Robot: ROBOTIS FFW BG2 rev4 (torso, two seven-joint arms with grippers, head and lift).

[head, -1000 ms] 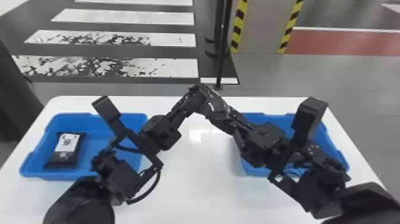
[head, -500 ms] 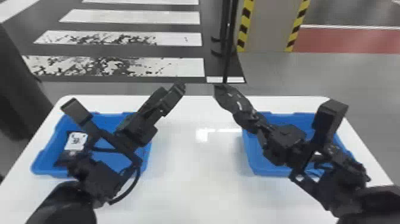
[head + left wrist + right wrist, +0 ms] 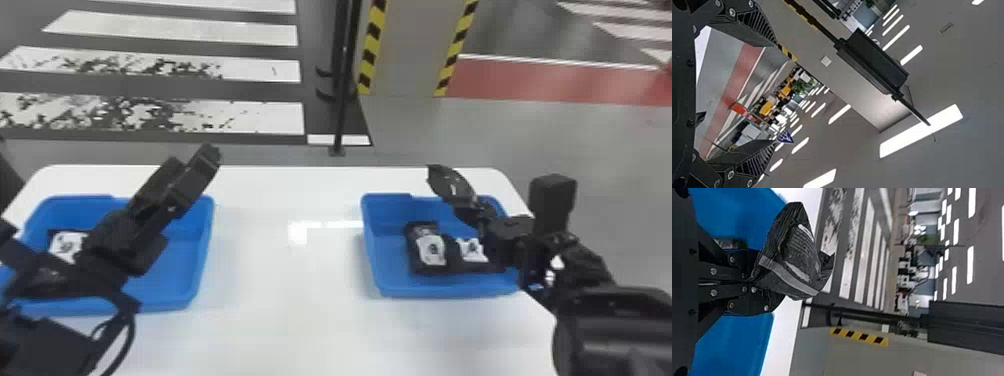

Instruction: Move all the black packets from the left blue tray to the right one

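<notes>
My left gripper [image 3: 202, 162] is raised over the right part of the left blue tray [image 3: 198, 260]; in the left wrist view the left gripper [image 3: 770, 92] stands open, its fingers wide apart with nothing between them. A black packet with a white label [image 3: 65, 245] lies at the left of that tray, partly behind the arm. Above the right blue tray [image 3: 372, 250], my right gripper [image 3: 475, 207] holds up a black packet [image 3: 451, 184]. In the right wrist view the right gripper [image 3: 752, 282] is shut on this crumpled packet [image 3: 793, 260]. Two labelled black packets [image 3: 430, 250] lie inside the right tray.
The white table [image 3: 280, 300] carries both trays, with a wide gap between them. Behind it a thin black post [image 3: 342, 100] stands on the floor near a pillar with yellow-black stripes [image 3: 370, 55].
The two grippers, close together over the table's middle a second ago, have moved apart. The right one moved right with its packet, uncovering packets in the right tray. The head view has shifted too.
</notes>
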